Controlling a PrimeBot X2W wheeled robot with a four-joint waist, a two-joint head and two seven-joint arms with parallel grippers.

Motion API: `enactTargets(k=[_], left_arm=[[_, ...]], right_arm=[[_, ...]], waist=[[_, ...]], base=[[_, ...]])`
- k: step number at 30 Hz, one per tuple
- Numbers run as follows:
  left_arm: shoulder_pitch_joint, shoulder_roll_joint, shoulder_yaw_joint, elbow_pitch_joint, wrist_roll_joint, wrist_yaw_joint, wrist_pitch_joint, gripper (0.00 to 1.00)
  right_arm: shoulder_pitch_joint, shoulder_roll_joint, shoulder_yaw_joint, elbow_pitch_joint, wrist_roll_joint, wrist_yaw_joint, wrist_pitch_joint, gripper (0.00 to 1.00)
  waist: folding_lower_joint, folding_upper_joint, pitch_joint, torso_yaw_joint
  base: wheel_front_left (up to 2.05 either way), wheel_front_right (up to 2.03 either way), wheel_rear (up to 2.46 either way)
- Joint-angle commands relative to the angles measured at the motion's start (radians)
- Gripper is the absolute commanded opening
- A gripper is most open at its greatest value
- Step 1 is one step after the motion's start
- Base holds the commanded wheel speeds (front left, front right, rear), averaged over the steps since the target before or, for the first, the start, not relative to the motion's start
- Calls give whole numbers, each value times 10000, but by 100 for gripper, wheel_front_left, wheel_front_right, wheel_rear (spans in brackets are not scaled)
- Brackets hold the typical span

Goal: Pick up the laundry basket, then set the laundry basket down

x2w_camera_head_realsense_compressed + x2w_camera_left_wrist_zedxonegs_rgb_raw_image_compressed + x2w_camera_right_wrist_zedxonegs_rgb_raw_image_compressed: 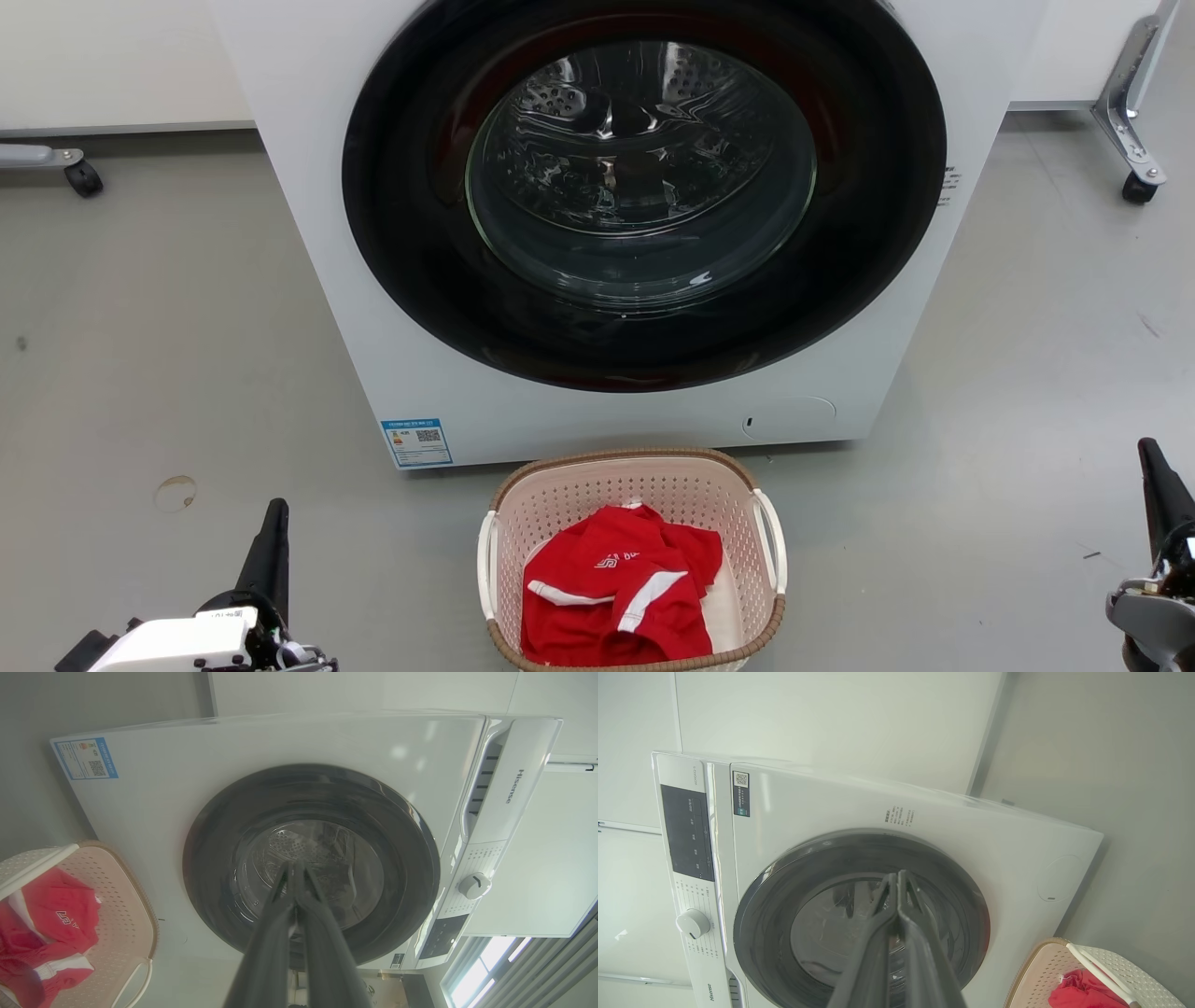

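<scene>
Grey floor (140, 373) carries everything I am working over. Nearest me the two arms sit low at either side: the left gripper (277, 509) at the lower left and the right gripper (1148, 448) at the lower right. Each has its jaws pressed together into one dark point, holding nothing. Between them, though well apart from both, the laundry basket (597, 495) stands upright on the floor with a red garment (616, 588) heaped inside and a white loop handle (774, 551) lying close against each side wall. My first worry is those handles. They are thin and hug the basket, so jaws that arrive unopened, or open too late, would likely nudge the light plastic and send it skidding instead of catching it. If one side catches before the other, I expect the basket to tip and the garment to slide out over the brown rim. Just beyond its far rim stands the washing machine (336, 308); I cannot tell whether the two touch. A lift that drifts forward could scrape the rim against that white front panel or knock the dark door (644, 177) bulging above it.
</scene>
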Motion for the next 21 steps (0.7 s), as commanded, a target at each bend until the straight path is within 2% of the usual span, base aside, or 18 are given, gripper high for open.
enactTargets(k=[1,9,10,12,16,21], left_arm=[[-553,114,300,-229,100,-104,28,0],[-553,114,300,-229,100,-104,28,0],[21,-8,-4,49,-4,9,-3,100],[272,-122,-25,344,-2,14,-34,100],[275,-112,-90,256,5,9,-162,100],[298,-103,-155,158,7,4,-291,100]], right_arm=[[-484,-246,174,-311,48,48,72,0],[-484,-246,174,-311,48,48,72,0],[27,28,10,42,-5,0,-3,100],[294,300,88,294,-29,-7,-28,100],[262,265,244,184,-106,-5,-147,100],[239,208,430,75,-169,-3,-289,100]], waist=[[0,0,0,0],[0,0,0,0],[0,0,0,0],[0,0,6,1],[22,0,-15,2],[2,0,1,2]], base=[[0,0,0],[0,0,0],[0,0,0],[0,0,0],[0,0,0],[0,0,0]])
